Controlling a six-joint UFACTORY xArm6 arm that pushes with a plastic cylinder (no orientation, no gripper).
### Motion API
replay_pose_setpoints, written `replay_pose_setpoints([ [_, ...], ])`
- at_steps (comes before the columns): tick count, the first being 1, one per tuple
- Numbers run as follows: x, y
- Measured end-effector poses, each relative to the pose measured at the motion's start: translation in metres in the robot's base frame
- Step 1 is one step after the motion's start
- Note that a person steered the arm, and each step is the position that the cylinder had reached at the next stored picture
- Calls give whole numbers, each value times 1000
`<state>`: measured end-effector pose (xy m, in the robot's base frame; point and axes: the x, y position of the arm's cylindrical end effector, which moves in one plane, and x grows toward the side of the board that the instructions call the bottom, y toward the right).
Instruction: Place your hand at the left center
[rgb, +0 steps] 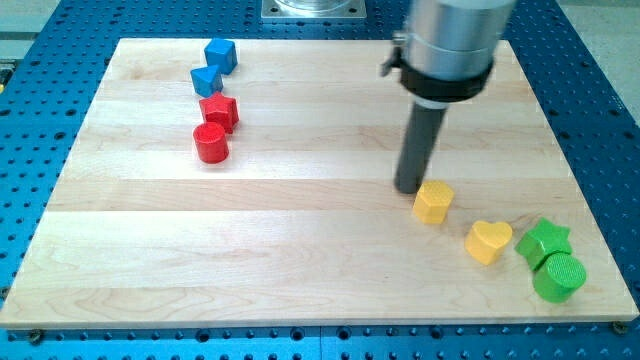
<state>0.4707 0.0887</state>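
The arm carries no fingers, so there is nothing to be apart, together or clamped; it ends in a dark rod whose tip rests on the bench right of centre. Just beside the tip, to its right and slightly nearer, sits a yellow block, apparently touching or almost touching the rod. Further right and nearer lie a yellow heart block, then a green star block and a green cylinder close together by the near right corner. At the far left stands a tight column of four: a blue cube, a second blue block, a red star-like block and a red cylinder. The task's goal, the left centre of the bench, is bare wood well apart from the tip, lying left of and somewhat nearer than the red cylinder. Judged from this layout, the step is a long leftward slide. It would be done well by drawing directly away from the yellow block so as not to drag it, holding a line at about the present depth, which passes on the near side of the red cylinder, and stopping short of the left edge.
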Motion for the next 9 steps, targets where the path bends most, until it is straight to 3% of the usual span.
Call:
replay_pose_setpoints([
  [1,33,48],
  [2,36,76],
  [5,-2,-343],
  [9,-2,-351],
])
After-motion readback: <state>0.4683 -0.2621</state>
